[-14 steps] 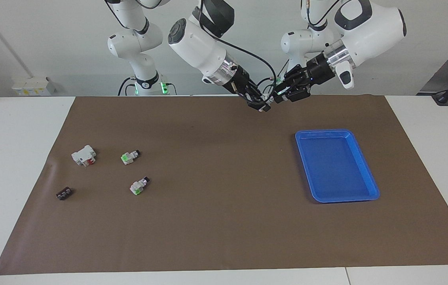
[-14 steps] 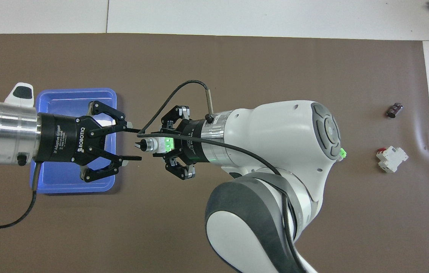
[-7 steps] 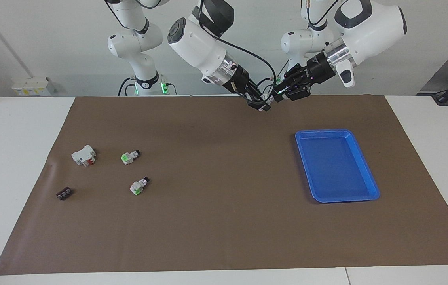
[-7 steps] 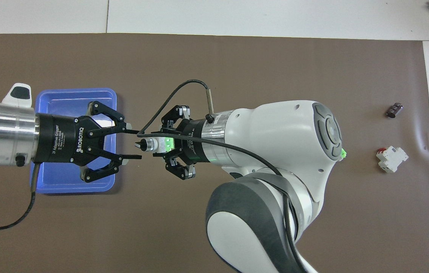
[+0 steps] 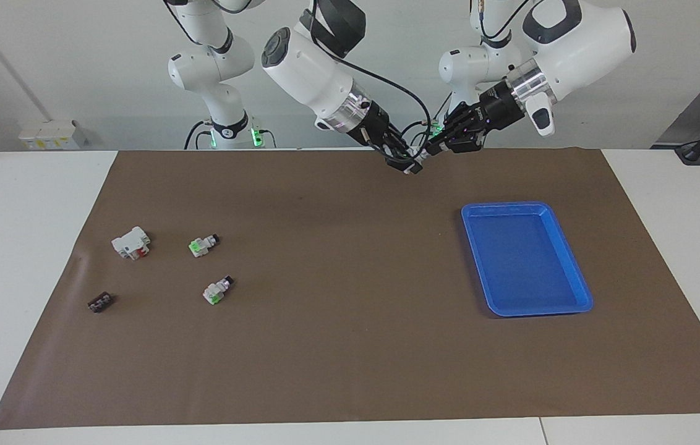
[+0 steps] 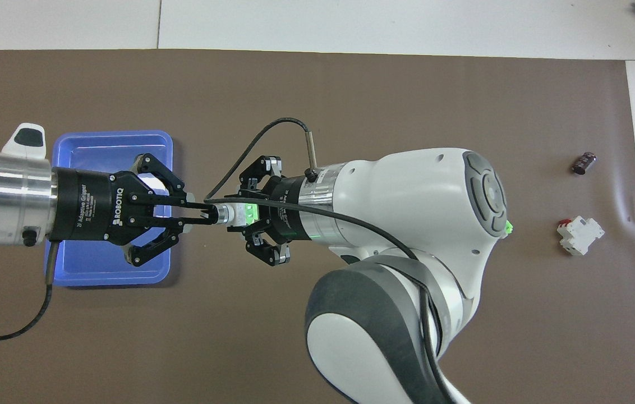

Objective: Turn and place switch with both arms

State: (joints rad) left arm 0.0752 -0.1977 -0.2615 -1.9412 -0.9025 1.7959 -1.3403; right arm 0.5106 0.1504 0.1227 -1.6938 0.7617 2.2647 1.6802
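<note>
Switch (image 6: 233, 214), white-grey with a bright green part, was held in the air between both grippers, over the brown mat (image 6: 351, 95) just beside the tray (image 6: 105, 269), toward the right arm's end of it. Right gripper (image 6: 244, 216) was closed on the green end of its body. Left gripper (image 6: 208, 214), reaching in over the tray, had its two thin black fingertips pinched together on the round black-and-silver cap, its outer links splayed to either side. The two grippers faced each other tip to tip, the switch slanting between them.

Tray: blue plastic, rectangular, rounded corners, shallow raised rim, nothing in it.

Mat: matte brown sheet, smooth, one slight wrinkle at the edge toward the right arm's end.

Well apart from the tray, toward the right arm's end of the mat:
- two more switches (image 5: 204, 245) (image 5: 219, 289), lying on their sides, apart from each other;
- white block (image 5: 131, 243) with a red part, boxy, stepped outline;
- small dark block (image 5: 99, 302), stubby.

Arms: glossy white shells, silver wrist rings, black cables.
</note>
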